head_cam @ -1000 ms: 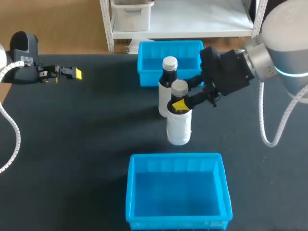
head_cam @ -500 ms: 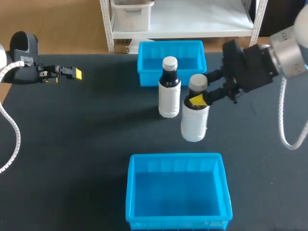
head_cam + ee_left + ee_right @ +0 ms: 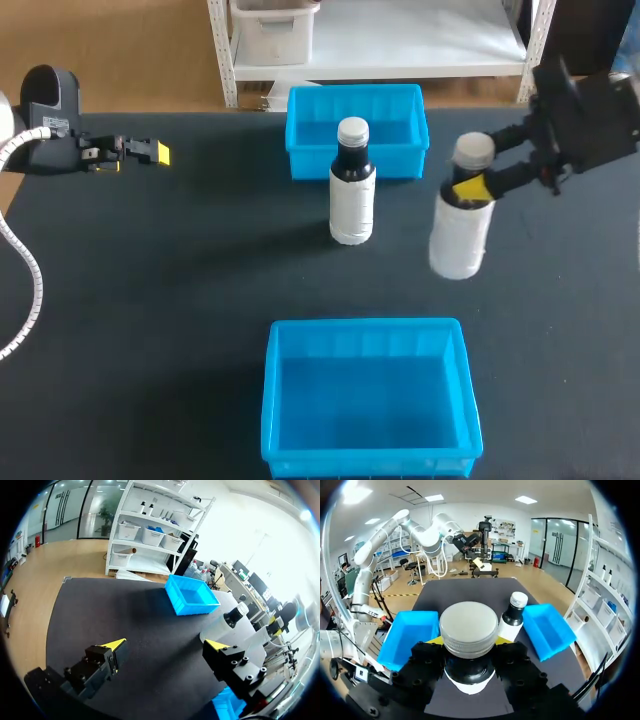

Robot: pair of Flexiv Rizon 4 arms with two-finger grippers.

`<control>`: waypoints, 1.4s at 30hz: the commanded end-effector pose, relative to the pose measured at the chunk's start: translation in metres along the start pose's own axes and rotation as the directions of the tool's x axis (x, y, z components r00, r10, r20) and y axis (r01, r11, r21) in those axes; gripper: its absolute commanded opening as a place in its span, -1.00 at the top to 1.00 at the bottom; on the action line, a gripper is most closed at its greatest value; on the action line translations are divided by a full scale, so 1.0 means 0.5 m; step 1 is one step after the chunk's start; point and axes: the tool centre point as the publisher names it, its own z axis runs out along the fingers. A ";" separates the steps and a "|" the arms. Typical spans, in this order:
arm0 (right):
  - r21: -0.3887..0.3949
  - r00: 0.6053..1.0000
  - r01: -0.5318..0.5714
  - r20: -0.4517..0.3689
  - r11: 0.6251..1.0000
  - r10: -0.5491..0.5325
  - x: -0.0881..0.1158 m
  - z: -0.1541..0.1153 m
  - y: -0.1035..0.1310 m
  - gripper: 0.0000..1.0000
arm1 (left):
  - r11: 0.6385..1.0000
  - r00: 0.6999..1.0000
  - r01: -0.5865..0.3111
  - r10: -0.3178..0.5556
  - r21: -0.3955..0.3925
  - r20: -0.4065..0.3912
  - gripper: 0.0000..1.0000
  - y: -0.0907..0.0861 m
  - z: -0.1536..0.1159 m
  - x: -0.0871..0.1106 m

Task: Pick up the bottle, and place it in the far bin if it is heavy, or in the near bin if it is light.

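Head, grip: right gripper [image 3: 470,186] clamped on bottle [image 3: 460,240] at the neck, just under the cap; probably so the body hangs free and its weight can be felt
Head, place: bottle held right of second bottle [image 3: 352,205], between far bin [image 3: 310,160] and near bin [image 3: 365,327]; committed to neither yet, seemingly
Head, spare arm: left gripper [image 3: 150,153] parked well apart, likely to stay clear
Left wrist: fingers spread wide, holding nothing
Right wrist: yellow tips pinching the neck from both sides; a bin to each side of the gripper

The far bin [image 3: 355,91] and near bin [image 3: 365,326] are glossy blue plastic; the table [image 3: 170,300] is matt black.
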 end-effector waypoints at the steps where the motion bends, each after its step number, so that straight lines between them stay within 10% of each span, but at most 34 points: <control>1: 0.001 1.000 -0.011 -0.010 1.000 0.011 0.002 -0.054 -0.013 1.00 | 1.000 1.000 0.000 0.000 0.000 0.000 -1.00 0.000 0.000 0.000; 20: -0.040 0.998 0.045 -0.030 0.998 -0.046 0.008 -0.160 -0.242 1.00 | 1.000 1.000 0.000 0.000 0.000 0.000 -1.00 0.000 0.000 0.000; 42: -0.059 0.995 0.101 -0.004 0.993 -0.102 -0.114 -0.062 -0.463 1.00 | 1.000 1.000 0.000 0.000 0.000 0.000 -1.00 0.000 0.000 0.000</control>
